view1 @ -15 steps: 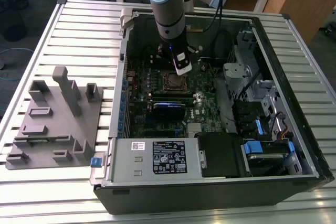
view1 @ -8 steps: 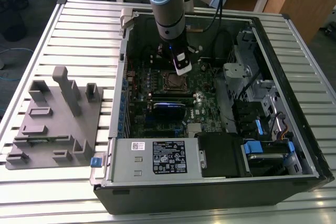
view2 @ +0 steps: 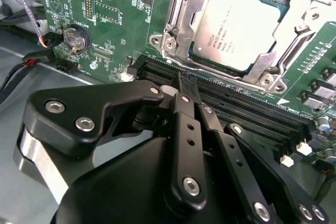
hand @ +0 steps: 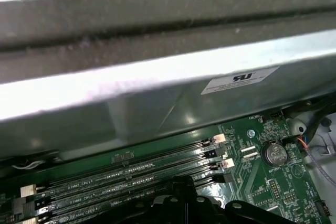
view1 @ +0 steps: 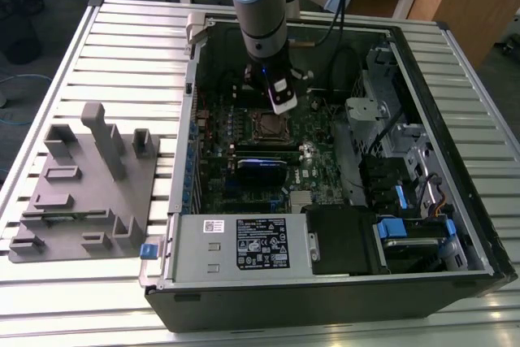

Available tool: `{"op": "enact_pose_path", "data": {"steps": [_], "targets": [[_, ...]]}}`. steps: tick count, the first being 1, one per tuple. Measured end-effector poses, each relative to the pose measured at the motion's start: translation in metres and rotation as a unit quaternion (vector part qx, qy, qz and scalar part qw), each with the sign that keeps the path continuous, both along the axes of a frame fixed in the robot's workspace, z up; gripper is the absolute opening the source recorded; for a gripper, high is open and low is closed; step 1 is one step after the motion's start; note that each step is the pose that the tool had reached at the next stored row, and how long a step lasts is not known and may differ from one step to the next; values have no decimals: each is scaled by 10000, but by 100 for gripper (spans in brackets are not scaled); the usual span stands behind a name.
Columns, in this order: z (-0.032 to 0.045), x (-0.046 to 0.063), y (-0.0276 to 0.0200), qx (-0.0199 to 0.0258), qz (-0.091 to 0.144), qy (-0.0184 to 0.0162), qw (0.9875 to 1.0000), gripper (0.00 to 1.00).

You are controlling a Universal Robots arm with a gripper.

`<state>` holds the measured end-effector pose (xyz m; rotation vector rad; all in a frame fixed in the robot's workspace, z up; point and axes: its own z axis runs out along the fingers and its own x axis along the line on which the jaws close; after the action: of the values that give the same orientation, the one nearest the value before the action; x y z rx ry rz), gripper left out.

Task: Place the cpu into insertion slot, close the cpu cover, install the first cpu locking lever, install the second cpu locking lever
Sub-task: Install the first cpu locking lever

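Black gripper (view2: 184, 85) linkages sit closest to us in the second wrist view, the two fingers (view2: 181, 124) pressed together into one narrow tip with nothing pinched between them. That tip hangs just over the long black memory slots (view2: 236, 111), which run beside the socket.

Beyond the tip, at about 1 o'clock from it in that view, we see the cpu (view2: 239, 30) lying flat in the insertion slot (view2: 176, 22), its dull grey metal top facing up. The cpu cover (view2: 273, 64), a silver-grey frame plate, lies down around the chip with the metal top showing through its window. We cannot tell whether either locking lever is latched.

In the exterior view we find the same socket (view1: 269, 125) on the green motherboard (view1: 313, 140) inside the open computer case (view1: 341, 282), with the gripper (view1: 283, 103) just above it, toward 1 o'clock from the socket. A round coin battery (view2: 74, 39) sits on the board well apart from the socket in the second wrist view.

In the first wrist view the memory slots (hand: 131, 174) and the battery (hand: 274, 154) lie below the grey metal case wall (hand: 157, 108).

Outside the case, on the slatted metal worktop (view1: 122, 54), a grey fixture block (view1: 85, 184) stands at 9 o'clock from the case.
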<state>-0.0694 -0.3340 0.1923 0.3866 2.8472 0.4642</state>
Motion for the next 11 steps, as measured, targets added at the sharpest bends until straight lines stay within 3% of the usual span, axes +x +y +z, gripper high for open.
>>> {"op": "enact_pose_path", "data": {"steps": [11], "targets": [[4,57,-71,1,0,1,10000,11]]}}
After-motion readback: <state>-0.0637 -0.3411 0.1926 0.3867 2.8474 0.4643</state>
